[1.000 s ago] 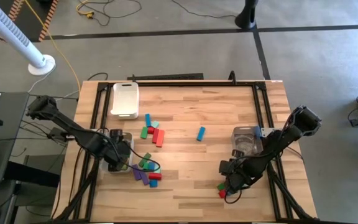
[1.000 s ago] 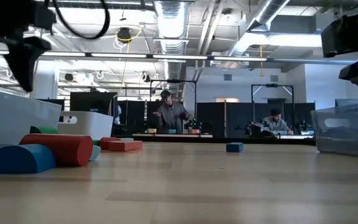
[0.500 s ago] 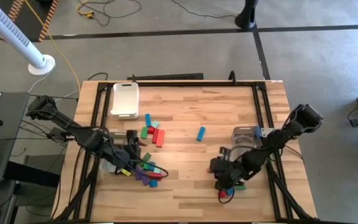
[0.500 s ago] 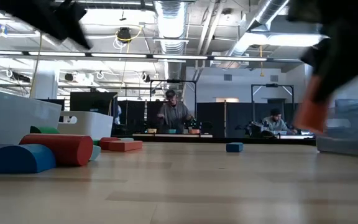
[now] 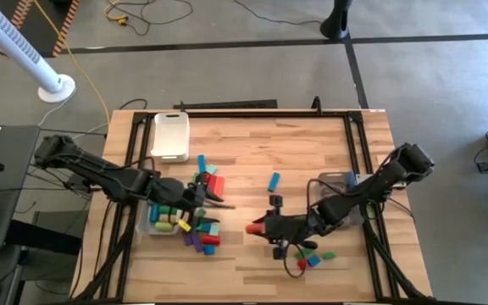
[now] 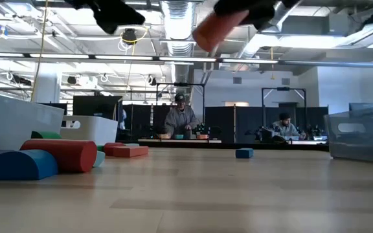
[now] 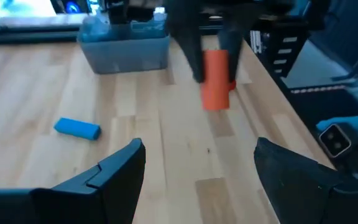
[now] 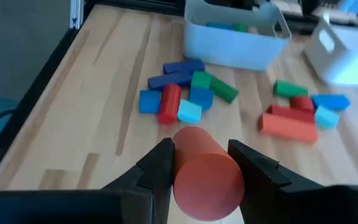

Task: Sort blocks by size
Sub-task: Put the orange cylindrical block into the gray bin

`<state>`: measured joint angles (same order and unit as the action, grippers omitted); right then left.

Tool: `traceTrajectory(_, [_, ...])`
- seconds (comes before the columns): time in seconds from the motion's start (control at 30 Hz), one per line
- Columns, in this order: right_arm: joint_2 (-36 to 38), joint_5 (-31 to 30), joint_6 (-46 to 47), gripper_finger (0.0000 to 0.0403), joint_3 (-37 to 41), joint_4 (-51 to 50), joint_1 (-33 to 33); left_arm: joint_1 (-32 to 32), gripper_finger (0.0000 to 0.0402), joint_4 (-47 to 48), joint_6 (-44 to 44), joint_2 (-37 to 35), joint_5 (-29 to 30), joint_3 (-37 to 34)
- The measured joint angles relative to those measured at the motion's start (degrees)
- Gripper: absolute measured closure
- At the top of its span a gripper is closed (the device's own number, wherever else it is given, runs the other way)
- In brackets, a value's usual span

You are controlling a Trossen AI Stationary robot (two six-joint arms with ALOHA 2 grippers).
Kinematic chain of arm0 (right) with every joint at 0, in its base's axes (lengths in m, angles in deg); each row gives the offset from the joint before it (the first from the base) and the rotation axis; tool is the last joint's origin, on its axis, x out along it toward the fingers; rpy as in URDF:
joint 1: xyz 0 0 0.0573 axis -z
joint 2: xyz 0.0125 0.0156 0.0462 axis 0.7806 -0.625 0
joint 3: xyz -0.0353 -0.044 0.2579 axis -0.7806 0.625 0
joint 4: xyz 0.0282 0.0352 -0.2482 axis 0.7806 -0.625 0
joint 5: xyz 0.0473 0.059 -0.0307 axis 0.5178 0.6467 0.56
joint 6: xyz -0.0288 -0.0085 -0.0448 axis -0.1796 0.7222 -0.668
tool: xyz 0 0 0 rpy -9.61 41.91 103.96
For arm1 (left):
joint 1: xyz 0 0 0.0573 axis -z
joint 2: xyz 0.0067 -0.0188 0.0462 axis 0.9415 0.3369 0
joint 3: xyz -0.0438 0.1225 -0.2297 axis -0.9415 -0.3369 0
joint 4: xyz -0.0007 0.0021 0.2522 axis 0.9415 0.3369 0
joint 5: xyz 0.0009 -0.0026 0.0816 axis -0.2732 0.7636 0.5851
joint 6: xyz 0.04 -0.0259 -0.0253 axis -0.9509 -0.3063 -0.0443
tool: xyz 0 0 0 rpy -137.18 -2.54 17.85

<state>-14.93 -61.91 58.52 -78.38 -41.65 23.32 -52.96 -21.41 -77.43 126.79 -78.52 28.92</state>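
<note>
My right gripper (image 5: pixel 261 227) is shut on a red cylinder block (image 8: pixel 205 171) held high above the table's middle; it also shows in the low view (image 6: pixel 219 26) and the left wrist view (image 7: pixel 216 78). My left gripper (image 5: pixel 217 198) is open and empty above a cluster of red, green and blue blocks (image 5: pixel 208 180). More blocks (image 5: pixel 200 235) lie on the table beside the left clear bin (image 5: pixel 152 222), which holds several blocks. One blue block (image 5: pixel 274 181) lies alone. A green (image 5: pixel 326 254), a blue and a red block lie near the front right. My right gripper pinches the red cylinder's curved sides (image 8: pixel 178 168) between its two fingers. The cylinder lies along the fingers, and its free end (image 5: pixel 252 227) sticks out past the fingertips toward the table's left. It is lifted clear of the table and tilted.
A white tray (image 5: pixel 170 135) stands at the far left. A second clear bin (image 5: pixel 335 191) stands at the right, under my right arm. Bare wood lies along the near edge and the far right. People sit in the room behind.
My right gripper has risen from the blocks at the front right and gone toward the table's left, carrying the red cylinder clear of the table. My left gripper has gone from over the left bin toward the table's right, to above the block cluster.
</note>
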Motion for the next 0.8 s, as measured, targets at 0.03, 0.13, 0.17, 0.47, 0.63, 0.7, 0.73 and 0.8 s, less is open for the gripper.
traceTrajectory(0.03, [-0.9,0.1,-1.3,0.0240,-1.4,0.2,0.2,-0.9,0.0113,-0.8,0.6,0.4,-1.8,-0.3])
traceTrajectory(0.13, [-3.5,0.7,-5.0,0.0240,-4.7,-0.5,0.7,-3.0,0.0113,-3.5,2.0,2.5,-7.1,-0.5])
traceTrajectory(0.17, [-4.5,1.3,-6.2,0.0240,-6.0,0.1,1.0,-3.6,0.0113,-3.9,2.3,3.3,-8.6,-0.5])
traceTrajectory(0.47, [-10.9,1.6,-11.6,0.0240,-14.6,-5.3,2.9,-5.9,0.0113,-8.6,5.1,9.7,-20.3,-0.5])
traceTrajectory(0.63, [-11.8,2.1,-13.4,0.0240,-16.4,-5.4,4.0,-5.9,0.0113,-9.5,5.8,12.4,-24.7,-0.5])
traceTrajectory(0.7, [-11.8,3.3,-13.7,0.0240,-16.6,-4.0,4.5,-5.9,0.0113,-10.0,6.2,13.2,-25.1,-0.5])
traceTrajectory(0.73, [-11.8,3.6,-13.9,0.0240,-16.6,-3.7,4.6,-5.9,0.0113,-11.0,6.3,13.6,-25.6,-0.5])
traceTrajectory(0.8, [-11.8,5.5,-14.2,0.0240,-16.6,-2.7,4.9,-5.9,0.0113,-11.9,6.3,14.1,-26.5,-0.5])
